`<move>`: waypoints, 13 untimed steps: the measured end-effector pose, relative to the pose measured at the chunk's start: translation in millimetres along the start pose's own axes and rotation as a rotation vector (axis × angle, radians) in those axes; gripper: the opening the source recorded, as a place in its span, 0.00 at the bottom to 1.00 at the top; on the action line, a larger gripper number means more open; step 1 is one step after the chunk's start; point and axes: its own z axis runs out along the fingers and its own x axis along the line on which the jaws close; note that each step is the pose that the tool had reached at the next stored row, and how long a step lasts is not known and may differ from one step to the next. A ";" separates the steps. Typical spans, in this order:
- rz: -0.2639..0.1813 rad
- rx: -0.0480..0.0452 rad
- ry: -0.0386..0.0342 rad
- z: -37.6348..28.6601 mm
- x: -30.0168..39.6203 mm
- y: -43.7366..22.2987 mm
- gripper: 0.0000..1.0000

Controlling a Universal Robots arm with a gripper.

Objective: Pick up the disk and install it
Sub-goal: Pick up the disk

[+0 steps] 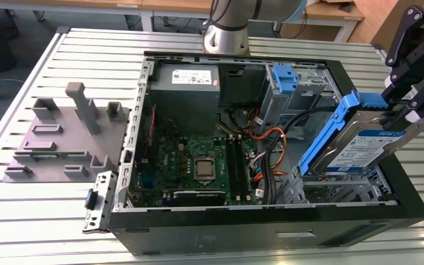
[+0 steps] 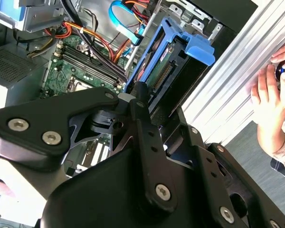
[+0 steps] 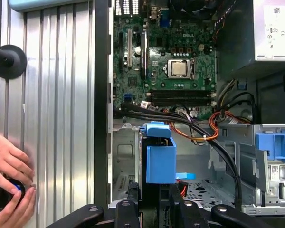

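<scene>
Robotics lab bench.
Robot arm base [image 1: 225, 33] on a slotted aluminium table [image 1: 42, 221]; open computer case [image 1: 220, 240] with a grey jig block [image 1: 50, 135] beside it; wooden desks [image 1: 175, 5] far behind.

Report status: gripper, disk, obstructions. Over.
Gripper shut on the disk. Disk tilted over the drive cage, not seated. Cables run beside the cage; a person's hands at the table edge, outside the case.
</scene>
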 end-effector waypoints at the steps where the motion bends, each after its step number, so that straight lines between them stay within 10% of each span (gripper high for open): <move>1: 0.000 0.0004 0.0001 0.6 0.0 0.0 0.35; 13: -0.001 0.0005 0.0001 6.4 0.1 -3.1 0.35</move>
